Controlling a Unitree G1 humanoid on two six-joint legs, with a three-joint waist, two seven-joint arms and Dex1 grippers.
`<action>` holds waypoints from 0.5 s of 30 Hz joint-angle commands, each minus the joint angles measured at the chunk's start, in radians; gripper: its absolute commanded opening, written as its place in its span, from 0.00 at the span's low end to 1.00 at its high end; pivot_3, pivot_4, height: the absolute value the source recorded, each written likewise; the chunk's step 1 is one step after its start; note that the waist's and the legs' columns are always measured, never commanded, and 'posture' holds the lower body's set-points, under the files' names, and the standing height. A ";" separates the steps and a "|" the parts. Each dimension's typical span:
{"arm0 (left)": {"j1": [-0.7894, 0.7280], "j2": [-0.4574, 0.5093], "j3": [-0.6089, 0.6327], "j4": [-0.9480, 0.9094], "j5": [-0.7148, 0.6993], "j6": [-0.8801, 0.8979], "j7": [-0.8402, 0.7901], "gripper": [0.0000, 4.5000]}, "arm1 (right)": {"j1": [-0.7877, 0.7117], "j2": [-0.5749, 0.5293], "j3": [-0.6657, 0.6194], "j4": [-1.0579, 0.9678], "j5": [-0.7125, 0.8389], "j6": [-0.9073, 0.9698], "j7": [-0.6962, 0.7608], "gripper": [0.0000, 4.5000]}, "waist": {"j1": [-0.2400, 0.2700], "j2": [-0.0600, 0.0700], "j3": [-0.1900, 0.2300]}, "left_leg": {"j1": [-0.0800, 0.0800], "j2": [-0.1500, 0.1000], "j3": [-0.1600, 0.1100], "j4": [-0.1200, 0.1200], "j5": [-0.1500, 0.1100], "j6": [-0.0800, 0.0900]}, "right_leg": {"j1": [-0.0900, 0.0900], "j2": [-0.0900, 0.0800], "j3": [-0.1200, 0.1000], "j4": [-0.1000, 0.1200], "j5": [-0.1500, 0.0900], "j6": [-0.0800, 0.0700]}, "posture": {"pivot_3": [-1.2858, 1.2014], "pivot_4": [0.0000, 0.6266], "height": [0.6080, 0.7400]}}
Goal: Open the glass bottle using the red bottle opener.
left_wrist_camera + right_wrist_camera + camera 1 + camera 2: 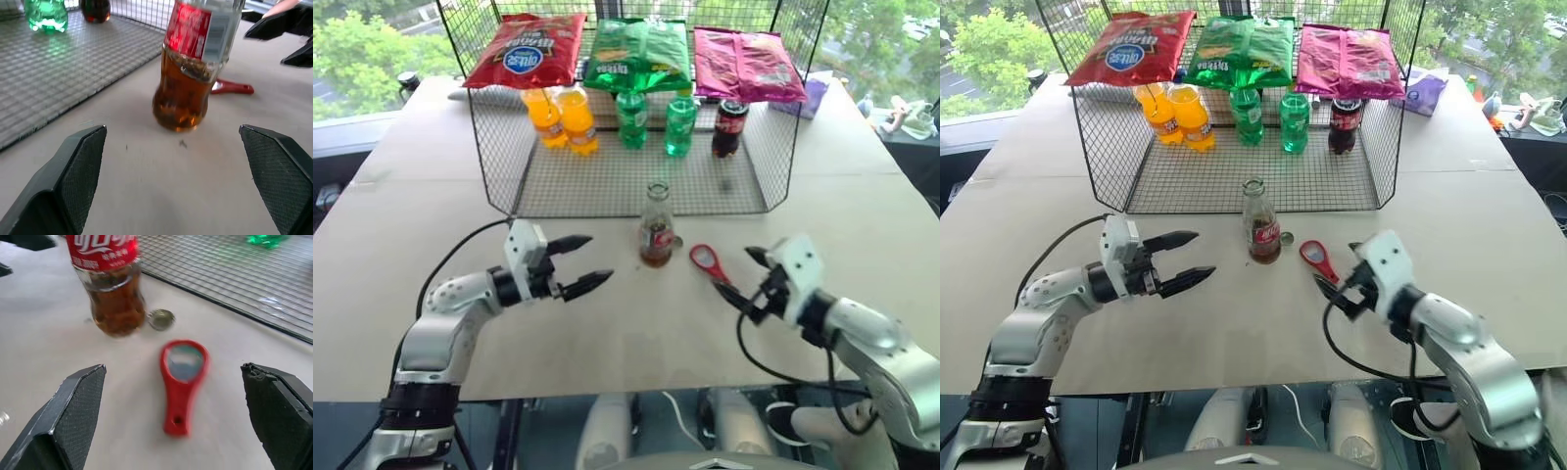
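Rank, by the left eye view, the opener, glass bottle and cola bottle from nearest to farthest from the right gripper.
1. Opener, on the table just ahead of the right gripper.
2. Glass bottle, standing beyond the opener, toward the left.
3. Cola bottle, far back in the wire rack.

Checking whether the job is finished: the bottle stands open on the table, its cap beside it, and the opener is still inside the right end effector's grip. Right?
Not quite. The right end effector is open and holds nothing; the opener lies flat on the table, as the right wrist view shows. The bottle and cap are as you say.

Left gripper [579, 262] spread wide, pointing inward; right gripper [744, 276] spread wide, angled inward and empty.
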 commanded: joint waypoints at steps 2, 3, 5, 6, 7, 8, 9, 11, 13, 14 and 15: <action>0.045 0.039 0.036 -0.074 -0.003 -0.010 -0.007 1.00 | 0.158 -0.064 -0.106 -0.052 -0.040 -0.109 0.025 1.00 | 0.002 0.000 0.000 | 0.000 0.001 0.000 0.000 0.000 0.000 | 0.000 0.000 0.000 -0.001 0.000 0.000 | 0.52 0.24 1.00; 0.051 0.041 0.036 -0.078 -0.002 -0.013 -0.007 1.00 | 0.178 -0.070 -0.116 -0.046 -0.041 -0.124 0.032 1.00 | 0.002 0.000 0.000 | 0.000 0.001 0.001 0.000 0.000 0.000 | 0.000 -0.001 0.000 -0.001 0.000 0.000 | 0.52 0.24 1.00; 0.056 0.049 0.038 -0.078 -0.009 0.002 -0.008 1.00 | 0.204 -0.070 -0.153 -0.033 -0.024 -0.147 0.046 1.00 | 0.000 0.000 0.000 | 0.001 0.001 0.001 0.000 0.000 0.000 | 0.000 -0.001 0.000 -0.001 0.000 0.000 | 0.52 0.24 1.00; 0.056 0.051 0.041 -0.076 -0.011 0.005 -0.010 1.00 | 0.206 -0.067 -0.170 -0.024 -0.020 -0.154 0.045 1.00 | 0.000 0.000 0.000 | 0.001 0.002 0.001 0.000 0.000 -0.001 | 0.000 -0.001 0.000 -0.001 0.000 0.000 | 0.52 0.24 1.00; 0.056 0.053 0.043 -0.075 -0.013 0.006 -0.012 1.00 | 0.208 -0.070 -0.181 -0.015 -0.023 -0.164 0.047 1.00 | -0.001 0.000 0.000 | 0.001 0.002 0.001 0.000 0.000 -0.001 | 0.000 -0.001 0.000 -0.001 0.000 0.000 | 0.52 0.24 1.00; 0.054 0.057 0.044 -0.076 -0.016 0.009 -0.016 1.00 | 0.208 -0.073 -0.187 -0.008 -0.026 -0.172 0.050 1.00 | 0.000 0.000 0.000 | 0.001 0.002 0.001 0.000 0.000 0.000 | 0.000 -0.001 0.000 -0.001 0.000 0.000 | 0.52 0.24 1.00; 0.052 0.060 0.045 -0.079 -0.021 0.014 -0.017 1.00 | 0.205 -0.072 -0.192 -0.003 -0.025 -0.174 0.050 1.00 | 0.000 0.000 0.000 | 0.001 0.002 0.001 0.000 0.000 0.000 | 0.000 -0.001 0.000 -0.001 0.000 0.000 | 0.52 0.24 1.00; 0.049 0.066 0.045 -0.084 -0.025 0.022 -0.022 1.00 | 0.200 -0.068 -0.198 0.002 -0.018 -0.177 0.050 1.00 | 0.001 0.000 0.000 | 0.001 0.002 0.001 0.000 0.000 0.000 | 0.000 -0.001 0.000 -0.002 0.000 0.000 | 0.52 0.24 1.00; 0.049 0.070 0.046 -0.091 -0.027 0.029 -0.025 1.00 | 0.200 -0.063 -0.202 0.006 -0.011 -0.182 0.052 1.00 | 0.001 0.000 0.000 | 0.000 0.002 0.001 0.000 0.000 0.000 | 0.000 -0.001 0.000 -0.002 0.000 0.000 | 0.52 0.24 1.00; 0.051 0.072 0.048 -0.096 -0.029 0.034 -0.025 1.00 | 0.200 -0.063 -0.202 0.009 -0.010 -0.186 0.053 1.00 | 0.002 0.000 0.000 | 0.000 0.002 0.001 0.000 0.000 0.000 | 0.000 -0.001 0.000 -0.002 0.000 0.000 | 0.52 0.24 1.00; 0.053 0.074 0.048 -0.104 -0.032 0.039 -0.025 1.00 | 0.201 -0.065 -0.200 0.012 -0.011 -0.190 0.055 1.00 | 0.002 0.000 0.000 | 0.000 0.002 0.001 0.000 0.000 0.000 | 0.000 -0.001 0.000 -0.002 0.000 0.000 | 0.52 0.24 1.00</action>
